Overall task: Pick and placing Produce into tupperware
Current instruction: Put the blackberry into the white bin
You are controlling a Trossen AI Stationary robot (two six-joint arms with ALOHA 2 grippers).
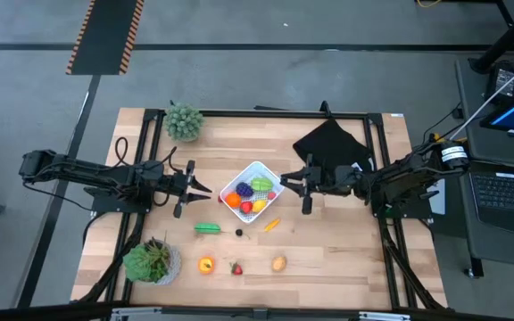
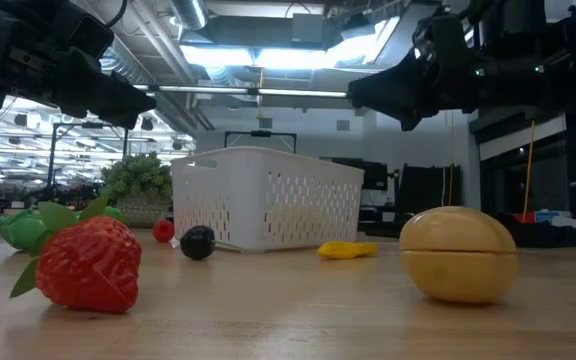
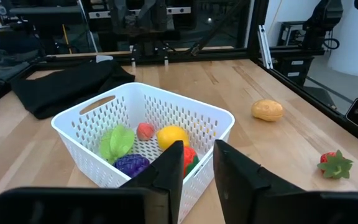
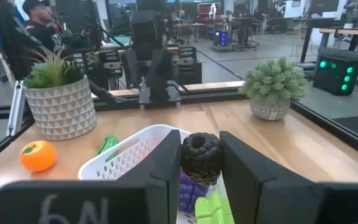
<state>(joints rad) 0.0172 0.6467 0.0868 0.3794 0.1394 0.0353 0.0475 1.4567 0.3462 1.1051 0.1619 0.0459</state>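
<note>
The white mesh container (image 1: 255,169) stands mid-table and holds green, purple, yellow, red and orange toy produce (image 3: 143,144). My right gripper (image 1: 286,185) hovers at the container's right rim, shut on a dark bumpy berry (image 4: 199,157). My left gripper (image 1: 202,188) hovers at the container's left side, open and empty; it also shows in its own wrist view (image 3: 197,177). On the table nearer the front lie a green vegetable (image 1: 207,227), a small black fruit (image 1: 238,233), a yellow piece (image 1: 271,225), an orange fruit (image 1: 206,265), a strawberry (image 1: 236,268) and a tan fruit (image 1: 279,263). My right gripper pinches the dark berry by its two opposite sides (image 4: 185,158) between its two fingers. The fingers come roughly level from the table's right side. The berry is lifted clear, above the container's rim (image 4: 126,146).
Two potted plants stand at the far left (image 1: 184,120) and near left (image 1: 153,260). A black cloth (image 1: 328,143) lies at the far right behind my right arm. A black frame (image 1: 377,169) borders the table.
</note>
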